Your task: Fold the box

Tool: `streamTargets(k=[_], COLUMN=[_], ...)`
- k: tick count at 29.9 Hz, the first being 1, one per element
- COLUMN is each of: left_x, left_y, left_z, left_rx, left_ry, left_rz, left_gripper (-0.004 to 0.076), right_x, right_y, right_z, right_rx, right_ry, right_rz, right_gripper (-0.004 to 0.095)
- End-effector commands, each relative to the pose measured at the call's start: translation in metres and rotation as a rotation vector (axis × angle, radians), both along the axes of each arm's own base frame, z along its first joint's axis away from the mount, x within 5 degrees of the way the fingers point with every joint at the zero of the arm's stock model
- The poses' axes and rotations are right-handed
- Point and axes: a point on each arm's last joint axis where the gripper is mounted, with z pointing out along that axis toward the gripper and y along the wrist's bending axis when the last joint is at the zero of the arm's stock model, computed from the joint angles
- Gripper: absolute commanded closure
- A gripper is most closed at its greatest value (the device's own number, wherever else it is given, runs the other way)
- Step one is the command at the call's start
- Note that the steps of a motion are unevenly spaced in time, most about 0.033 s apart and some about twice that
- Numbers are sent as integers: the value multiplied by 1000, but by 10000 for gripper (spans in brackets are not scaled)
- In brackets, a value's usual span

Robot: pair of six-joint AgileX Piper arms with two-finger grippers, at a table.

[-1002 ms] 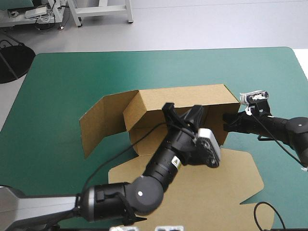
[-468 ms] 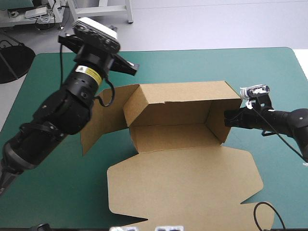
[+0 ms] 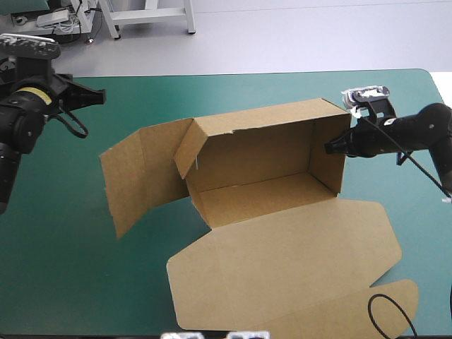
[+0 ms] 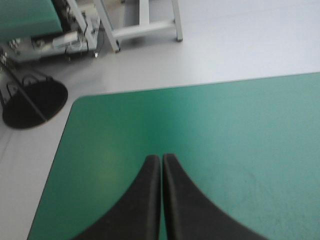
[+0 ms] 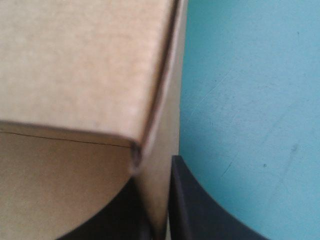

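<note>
Away from box (image 3: 261,194) now: left hand (image 4: 161,159)

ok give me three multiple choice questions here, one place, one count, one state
1. Where is the left claw relative to the box?
A. inside it
B. under it
C. clear of it, near the far left corner of the table
2. How many claws touch the box?
A. none
B. one
C. two
3. The right claw is
A. shut on the box's right wall
B. wide open
C. shut on nothing
Key: C, the left wrist view shows only table around it; B, only the right claw meets the board; A, the right wrist view shows the wall pinched in it.
</note>
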Motion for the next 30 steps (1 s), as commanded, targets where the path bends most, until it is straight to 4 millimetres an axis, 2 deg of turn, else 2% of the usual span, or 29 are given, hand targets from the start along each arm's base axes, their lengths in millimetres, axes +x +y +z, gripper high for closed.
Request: streamTargets(k=[1,5,9,12,18,24,26,30], left_x=[-15,-18,-21,-21,-19,-10,-6,-1], left_y=[22,41,47,47,46,40,40,38], left_z=[14,7,4,3,-3,-10,-13,-17], left_rx=[-78,-118,-120,-115,-113,-161,-172,-180], left_ry=[-18,52,89,109,147,186,198,216], left_rz=[18,65,90,86,75,10,-3,-29], left_gripper=[726,726,726,726,726,726,726,726], right_x=[7,22,42,61,87,108,114,122], right_y=[15,32,54,62,66,68,69,69], right_z=[31,37,34,14,-28,-51,-55,-55], right_rx=[53,-12,-29,-12,-39,-35,-29,-10], right_ry=[16,134,137,208,308,274,248,180], right_rz=[-31,-27,-26,-51,-66,-94,-107,-131], right_gripper=[906,906,906,906,906,883,819,556])
